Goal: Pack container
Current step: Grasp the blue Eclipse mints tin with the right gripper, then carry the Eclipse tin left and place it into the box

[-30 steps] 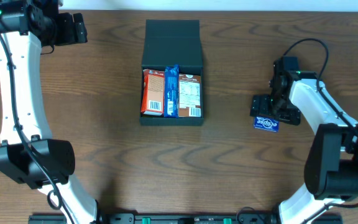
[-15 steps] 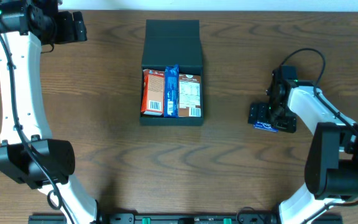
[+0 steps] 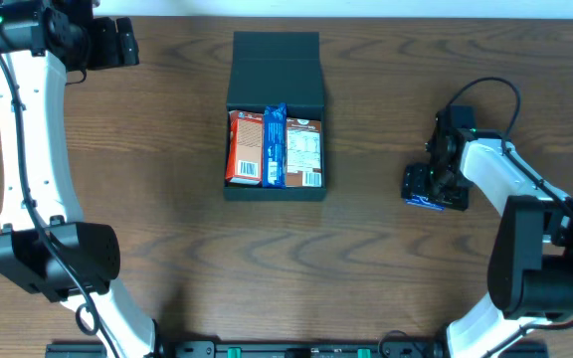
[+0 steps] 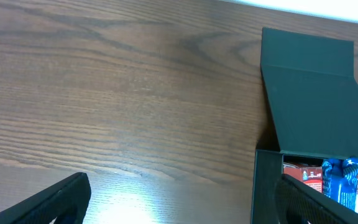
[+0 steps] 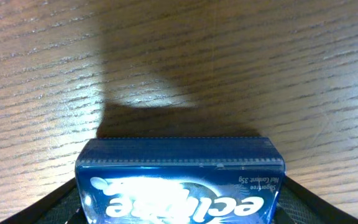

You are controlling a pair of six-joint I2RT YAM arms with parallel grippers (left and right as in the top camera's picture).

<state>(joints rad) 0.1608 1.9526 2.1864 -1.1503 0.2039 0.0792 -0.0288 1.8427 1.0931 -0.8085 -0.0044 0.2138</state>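
Overhead and wrist views of a two-arm packing station. The container (image 3: 275, 94), a matte dark rectangular box, lies at the centre of the wooden table (image 3: 167, 199) with its hinged flap lid (image 3: 277, 58) folded back flat towards the far edge. Inside the open compartment three items lie side by side: an orange-red carton (image 3: 244, 147) on the left, a blue packet (image 3: 275, 146) in the middle, and a packet with a white printed panel (image 3: 305, 151) on the right. The left gripper (image 3: 125, 45) is at the far left corner of the table, well apart from the container; in its wrist view the jaws stand wide apart with nothing between them. The right gripper (image 3: 434, 187) is lowered over a blue gum pack (image 5: 179, 180), which lies flat on the table well to the right of the container. The jaws bracket the pack's two short ends closely, but it cannot be told whether they are pressing on it or merely flanking it.
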